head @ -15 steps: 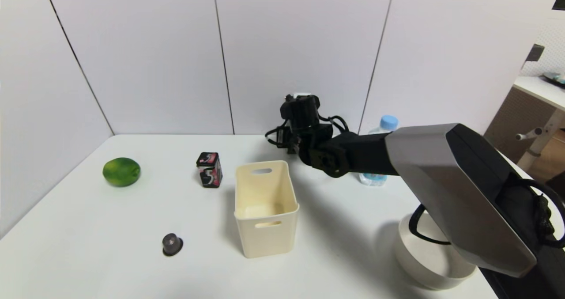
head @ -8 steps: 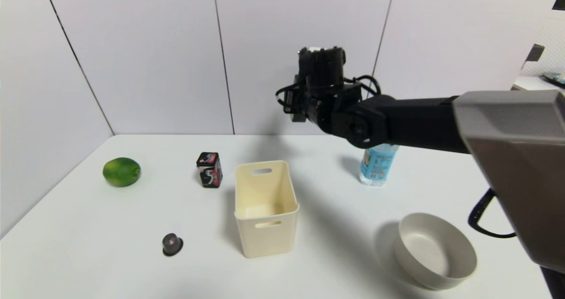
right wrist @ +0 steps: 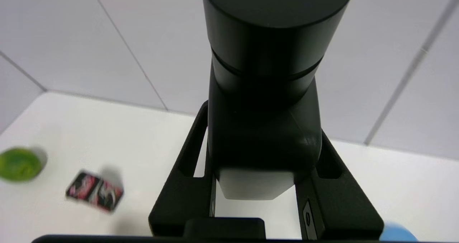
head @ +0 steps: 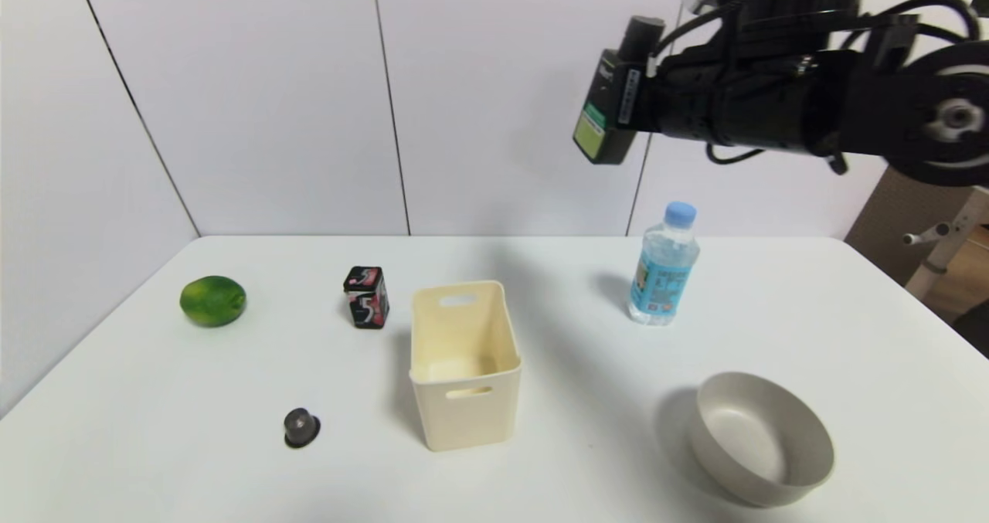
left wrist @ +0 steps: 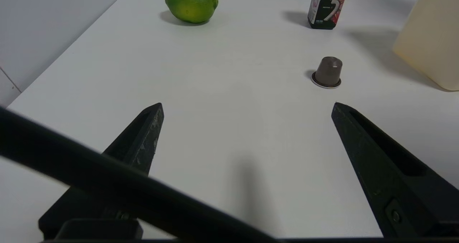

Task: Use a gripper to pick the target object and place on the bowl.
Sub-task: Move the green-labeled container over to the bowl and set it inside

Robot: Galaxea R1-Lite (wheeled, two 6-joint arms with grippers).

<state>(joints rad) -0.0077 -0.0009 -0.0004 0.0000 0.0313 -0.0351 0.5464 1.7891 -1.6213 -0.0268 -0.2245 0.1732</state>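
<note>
My right gripper is shut on the black bottle with the green label and holds it high in the air at the upper right, above and left of the water bottle. In the right wrist view the black bottle fills the space between the fingers, pump cap end toward the wall. The grey-beige bowl sits empty on the table at the front right, far below the gripper. My left gripper is open and empty, low over the table's front left.
A cream bin stands mid-table. A blue-capped water bottle stands behind the bowl. A black-red box marked "5", a lime and a small dark capsule lie to the left.
My right arm has risen from behind the bin and swung up and right, carrying the black bottle. The bowl and water bottle, earlier partly covered by the arm, now show fully.
</note>
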